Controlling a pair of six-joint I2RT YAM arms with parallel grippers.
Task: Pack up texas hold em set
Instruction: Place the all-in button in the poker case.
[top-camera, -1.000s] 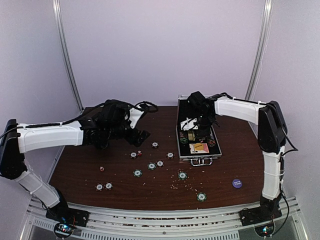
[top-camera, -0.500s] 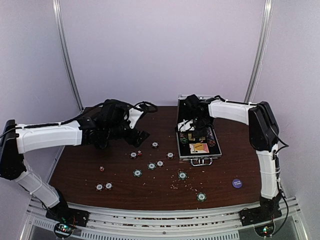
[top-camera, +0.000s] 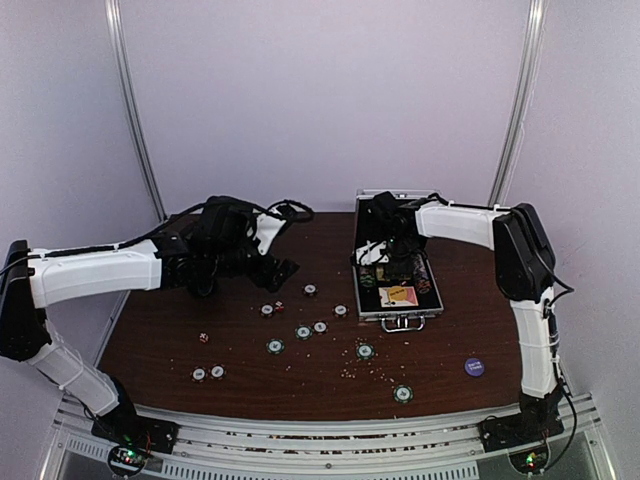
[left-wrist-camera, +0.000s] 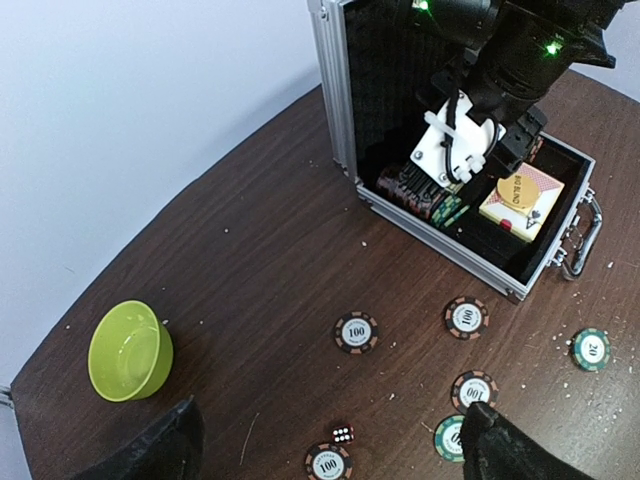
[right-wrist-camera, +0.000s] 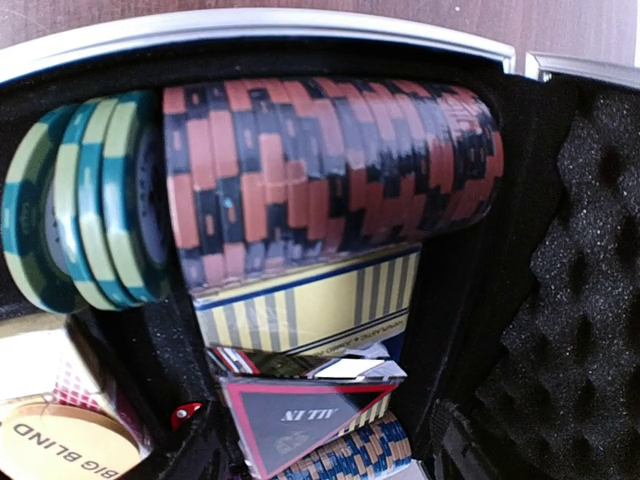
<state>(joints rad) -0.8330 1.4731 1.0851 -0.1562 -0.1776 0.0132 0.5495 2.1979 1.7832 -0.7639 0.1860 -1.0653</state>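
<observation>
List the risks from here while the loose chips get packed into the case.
1. The right gripper sits low inside the silver aluminium briefcase, right at its triangular ALL IN plaque; pulling out could drag it along.
2. The open left gripper hovers over a small dark-red die beside a round brown chip; closing lower down might catch both.

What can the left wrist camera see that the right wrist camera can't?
Left wrist only: the lime-green bowl, loose chips on the table, a die and the case's handle. Right wrist only: a triangular ALL IN plaque. Both: the open case, its bumpy foam lining, its row of orange-black chips and the Big Blind button.
</observation>
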